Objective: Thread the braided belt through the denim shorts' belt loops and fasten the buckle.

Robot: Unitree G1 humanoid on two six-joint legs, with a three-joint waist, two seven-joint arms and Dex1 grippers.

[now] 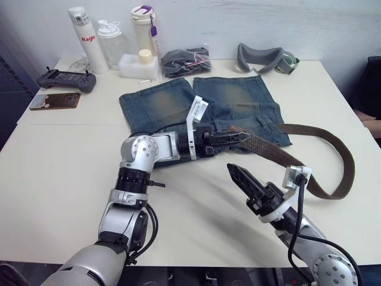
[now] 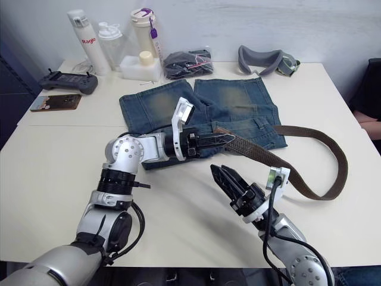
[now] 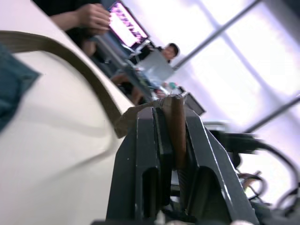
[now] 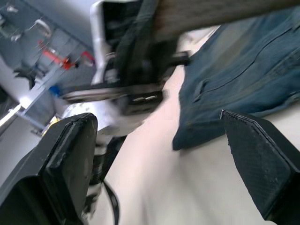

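Dark-brown braided belt [image 1: 309, 164] loops across the right of the white surface [image 1: 53, 173], one end pinched in the left tool [image 1: 238, 138] over the blue denim shorts [image 1: 232, 107]. Right tool [image 2: 225, 174] hangs spread wide, empty, just nearer. Far-left white bottle [image 1: 83, 36] reads "Ragic".

Shorts: I see denim shorts [image 1: 232, 107] mid-table.
Belt: braided belt [image 1: 333, 149] loops off their right.
Bottles: three bottles [image 1: 113, 42] behind-left.

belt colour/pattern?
Dark-brown braided woven belt; clearest in the right eye view.
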